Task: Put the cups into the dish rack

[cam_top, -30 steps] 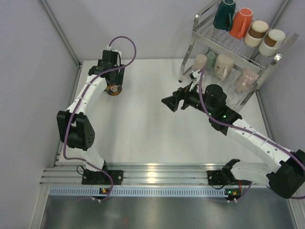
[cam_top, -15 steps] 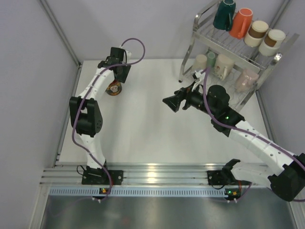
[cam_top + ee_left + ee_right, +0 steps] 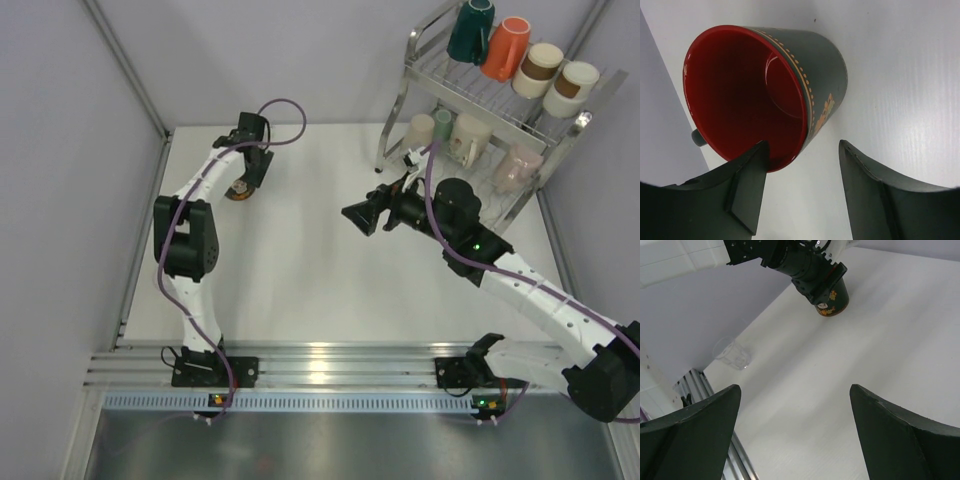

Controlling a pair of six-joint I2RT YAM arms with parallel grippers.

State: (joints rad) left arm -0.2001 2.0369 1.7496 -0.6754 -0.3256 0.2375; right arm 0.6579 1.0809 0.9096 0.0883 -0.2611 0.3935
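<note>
At 10 o'clock on the white counter (image 3: 300, 280), a dark green cup (image 3: 825, 65) with a red inside and small orange dots near the rim. Close to the wall (image 3: 660, 125), and looks upright, mouth open toward the left wrist camera. Right above it, the left end effector (image 3: 802, 155), released, with both fingers spread wide. One finger (image 3: 747, 185) in front of the lower rim, by the red mouth. The other finger (image 3: 865, 190) outside the cup, off to its 4 o'clock side, with bare counter in between. Cannot tell if the first finger touches the rim. Not grasped yet.

Near the middle of the counter, the right end effector (image 3: 358, 215), also released and holding nothing, pointing toward 9 o'clock. Only bare counter between its two fingers in the right wrist view.

At 1 o'clock, in the far corner, the shiny wire dish rack (image 3: 455, 78). On the top shelf, four cups in a row: a dark teal cup (image 3: 470, 30), an orange cup (image 3: 508, 47), then two white-and-brown cups (image 3: 540, 68). On the bottom shelf, four more: a beige cup (image 3: 420, 130), a mint cup (image 3: 442, 122), a cream cup (image 3: 470, 138) and a pinkish cup (image 3: 518, 168).
</note>
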